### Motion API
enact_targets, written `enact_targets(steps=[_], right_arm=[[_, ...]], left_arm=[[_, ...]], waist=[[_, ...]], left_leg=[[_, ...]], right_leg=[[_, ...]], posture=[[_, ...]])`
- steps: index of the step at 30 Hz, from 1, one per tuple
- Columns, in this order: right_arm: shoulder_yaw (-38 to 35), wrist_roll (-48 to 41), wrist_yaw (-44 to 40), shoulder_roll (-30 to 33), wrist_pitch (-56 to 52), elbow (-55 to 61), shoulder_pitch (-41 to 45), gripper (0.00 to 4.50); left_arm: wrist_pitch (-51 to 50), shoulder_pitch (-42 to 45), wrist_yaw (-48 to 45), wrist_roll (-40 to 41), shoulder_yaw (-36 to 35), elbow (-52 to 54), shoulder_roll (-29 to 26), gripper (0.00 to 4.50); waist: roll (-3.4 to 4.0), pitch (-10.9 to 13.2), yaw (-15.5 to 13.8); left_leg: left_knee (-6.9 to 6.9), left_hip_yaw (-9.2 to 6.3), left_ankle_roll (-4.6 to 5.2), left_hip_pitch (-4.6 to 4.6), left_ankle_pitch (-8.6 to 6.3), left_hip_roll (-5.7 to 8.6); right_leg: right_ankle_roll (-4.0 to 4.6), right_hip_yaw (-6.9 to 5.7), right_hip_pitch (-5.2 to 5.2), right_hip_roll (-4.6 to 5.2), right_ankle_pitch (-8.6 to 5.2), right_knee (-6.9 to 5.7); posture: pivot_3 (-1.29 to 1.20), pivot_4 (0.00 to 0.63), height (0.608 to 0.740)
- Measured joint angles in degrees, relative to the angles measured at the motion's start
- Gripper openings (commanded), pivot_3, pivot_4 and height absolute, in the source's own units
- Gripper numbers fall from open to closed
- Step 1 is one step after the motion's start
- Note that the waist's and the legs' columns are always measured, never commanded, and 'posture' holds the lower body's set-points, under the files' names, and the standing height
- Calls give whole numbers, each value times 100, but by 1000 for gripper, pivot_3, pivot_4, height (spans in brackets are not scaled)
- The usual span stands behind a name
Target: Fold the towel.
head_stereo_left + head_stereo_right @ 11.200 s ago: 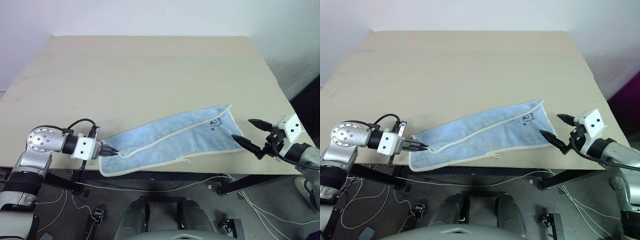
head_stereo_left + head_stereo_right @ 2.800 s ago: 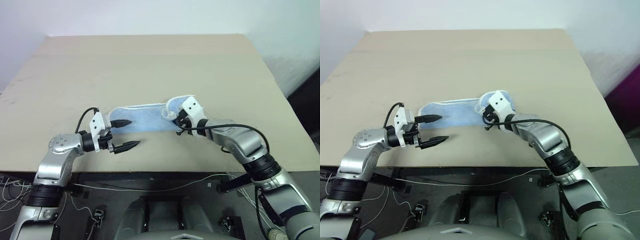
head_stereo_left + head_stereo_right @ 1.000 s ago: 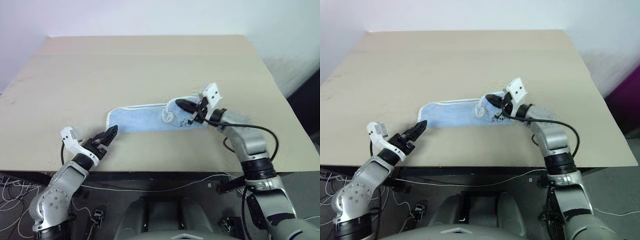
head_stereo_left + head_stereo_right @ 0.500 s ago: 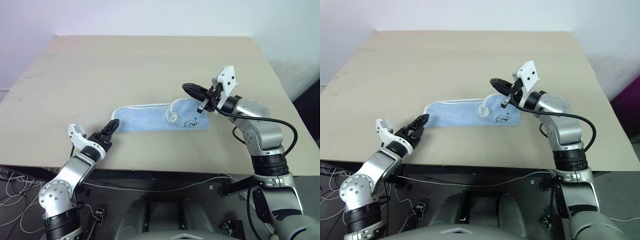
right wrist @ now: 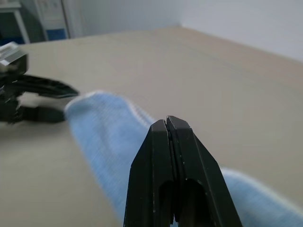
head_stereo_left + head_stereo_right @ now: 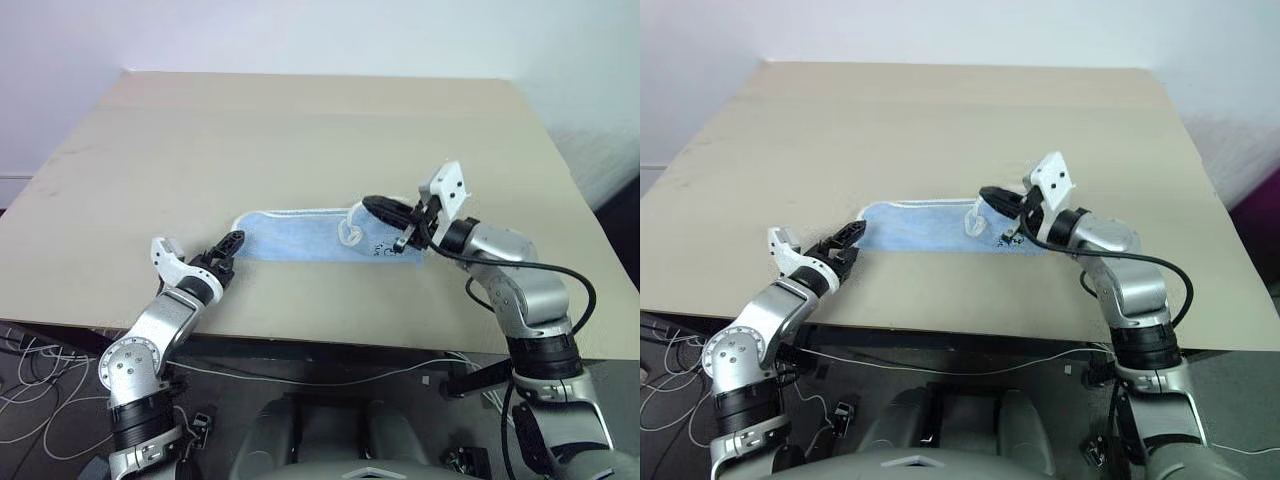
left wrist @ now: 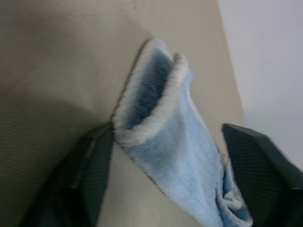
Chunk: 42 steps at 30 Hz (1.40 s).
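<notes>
Parted around the towel's (image 6: 300, 232) near end, the left gripper (image 6: 228, 244) has one finger on each side. Pressed together, the right gripper (image 6: 378, 207) hovers above the far end, by a small dark printed mark (image 6: 385, 243), unreadable. Beyond stretches the table (image 6: 300, 130).

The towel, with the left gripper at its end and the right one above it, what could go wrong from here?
1. The left gripper straddles the towel's doubled end; closing now might catch just one layer, so the fold could fall open.
2. That end lies flat on the table, so the lower finger may push it along instead of sliding under.
3. The right gripper is shut and holds nothing, so a pull could drag the whole strip.
</notes>
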<state>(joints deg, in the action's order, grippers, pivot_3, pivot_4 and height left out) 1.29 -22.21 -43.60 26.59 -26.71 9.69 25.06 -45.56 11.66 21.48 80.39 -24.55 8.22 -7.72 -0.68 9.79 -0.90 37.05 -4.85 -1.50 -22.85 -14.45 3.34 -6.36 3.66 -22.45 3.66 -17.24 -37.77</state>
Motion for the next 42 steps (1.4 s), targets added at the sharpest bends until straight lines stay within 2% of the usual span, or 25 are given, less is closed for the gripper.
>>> enact_targets(steps=[7, 8, 15, 24, 30, 36, 42], right_arm=[[40, 0, -30, 132, -60, 150, -156, 0], [40, 0, -24, 134, -60, 154, -178, 0], [39, -2, -6, 165, -86, 210, -383, 0], [-5, -5, -2, 325, -101, 315, -608, 0], [-78, -5, -2, 374, -98, 316, -635, 0], [-79, -1, 1, 372, -84, 314, -632, 0], [-78, 10, 54, 366, -40, 255, -624, 0]], left_arm=[[93, 125, -3, -98, 111, -190, 102, 134], [99, 171, -7, -97, 112, -190, 101, 45], [166, 262, -165, -118, 64, -362, -71, 45], [516, 598, -971, -480, -691, -1082, -1472, 45], [426, 672, -1655, -810, -753, -1191, -1977, 45], [179, 1043, -2090, -1302, 19, -664, -2033, 45], [-61, 1659, -3037, -2203, 1604, 49, -2031, 45]], waist=[[-4, 3, 17], [-4, 3, 17], [-7, 4, 27], [-10, 7, 132], [-14, 9, 148], [-15, 10, 150], [-16, 10, 153]], left_leg=[[-6, 0, 0, -6, 0, -3], [-6, 0, 0, -6, 0, -3], [-10, 0, 0, -11, 0, -6], [-18, 0, -1, -31, 0, -10], [-17, -2, -1, -43, 0, -9], [-17, -2, -1, -48, 0, -8], [-19, 1, -2, -54, 0, -7]], right_leg=[[0, 0, -8, -2, 0, 5], [0, 0, -7, -2, 0, 5], [0, 0, -12, -3, 0, 13], [1, 1, -37, -2, 1, 15], [0, 0, -47, 2, 2, 17], [-1, 1, -50, 4, 3, 19], [-3, 3, -57, 2, 5, 21]], posture=[[0, 150, 740], [0, 150, 740], [0, 150, 740], [0, 150, 740], [0, 150, 740], [0, 150, 740], [0, 150, 740]])
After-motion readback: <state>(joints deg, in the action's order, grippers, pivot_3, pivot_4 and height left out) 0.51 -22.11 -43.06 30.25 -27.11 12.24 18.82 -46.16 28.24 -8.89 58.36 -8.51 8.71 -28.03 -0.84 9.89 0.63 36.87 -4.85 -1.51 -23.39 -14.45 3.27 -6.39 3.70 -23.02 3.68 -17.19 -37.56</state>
